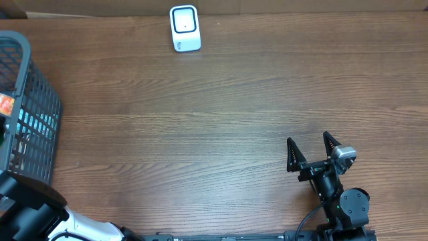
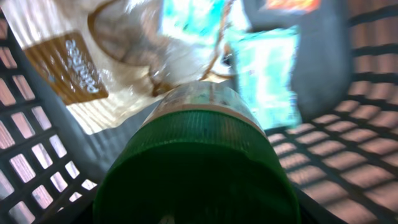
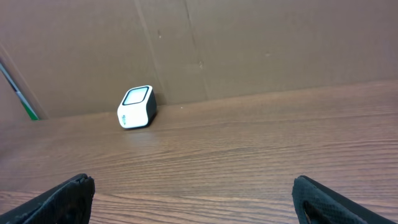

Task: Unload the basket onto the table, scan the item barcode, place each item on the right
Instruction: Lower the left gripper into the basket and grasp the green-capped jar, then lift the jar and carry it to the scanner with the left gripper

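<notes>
In the left wrist view a clear bottle with a big green cap [image 2: 196, 165] fills the lower frame, cap toward the camera, inside the grey mesh basket [image 2: 25, 155]. My left gripper [image 2: 199, 208] sits around the cap, dark fingers [image 2: 84, 205] hugging both of its sides. The overhead view shows only that arm's base beside the basket [image 1: 33, 94]. The white barcode scanner [image 1: 184, 28] stands at the far edge of the table, also seen as the scanner [image 3: 137, 107] in the right wrist view. My right gripper [image 1: 311, 154] rests open and empty at the front right.
More items lie in the basket behind the bottle: a clear bag with a brown label [image 2: 74, 68], a teal packet [image 2: 264, 74] and an orange pack [image 1: 5, 104]. A cardboard wall [image 3: 249, 43] backs the wooden table [image 1: 221, 127].
</notes>
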### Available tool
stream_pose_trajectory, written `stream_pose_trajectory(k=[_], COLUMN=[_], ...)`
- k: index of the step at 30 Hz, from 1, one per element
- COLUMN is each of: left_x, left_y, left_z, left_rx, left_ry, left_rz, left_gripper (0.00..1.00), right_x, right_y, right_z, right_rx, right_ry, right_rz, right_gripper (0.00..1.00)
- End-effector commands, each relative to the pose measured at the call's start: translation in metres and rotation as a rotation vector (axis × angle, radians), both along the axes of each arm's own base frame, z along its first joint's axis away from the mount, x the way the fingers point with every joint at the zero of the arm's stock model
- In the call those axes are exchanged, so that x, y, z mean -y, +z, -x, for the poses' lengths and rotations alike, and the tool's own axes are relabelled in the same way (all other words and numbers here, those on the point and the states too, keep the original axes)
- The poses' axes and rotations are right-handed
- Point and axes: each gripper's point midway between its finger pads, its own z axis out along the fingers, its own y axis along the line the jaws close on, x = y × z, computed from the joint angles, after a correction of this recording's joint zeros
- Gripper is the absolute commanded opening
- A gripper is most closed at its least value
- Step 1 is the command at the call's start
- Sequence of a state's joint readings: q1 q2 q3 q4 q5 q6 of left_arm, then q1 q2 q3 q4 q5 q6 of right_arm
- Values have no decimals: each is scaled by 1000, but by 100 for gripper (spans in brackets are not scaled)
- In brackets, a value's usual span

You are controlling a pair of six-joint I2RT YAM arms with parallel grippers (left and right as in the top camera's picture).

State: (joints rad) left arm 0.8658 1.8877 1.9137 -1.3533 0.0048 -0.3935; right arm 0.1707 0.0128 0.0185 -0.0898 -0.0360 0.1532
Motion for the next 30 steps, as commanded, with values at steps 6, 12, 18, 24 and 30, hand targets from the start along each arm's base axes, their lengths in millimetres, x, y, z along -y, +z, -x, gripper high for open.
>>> stream_pose_trajectory(k=[6,12,18,24,30], left_x=[21,82,169,249,308], left_y=[119,195,245,251,221], left_z=[-42,-68,-83,-92,-96], left_rx=[277,439,564,591,468], left_ry=[-131,-323,-553,-758,-929], left_rz=[-124,-222,-283,-256,-209], left_gripper=[41,41,41,39,39], right_x=[2,2,2,2,2], right_y=[-1,-1,-1,-1,-1], right_z=[-1,-1,-1,-1,-1], right_rx=[7,7,6,7,7], right_ry=[-13,-13,-13,-13,-13], right_rz=[2,2,2,2,2], right_gripper=[100,100,100,100,100])
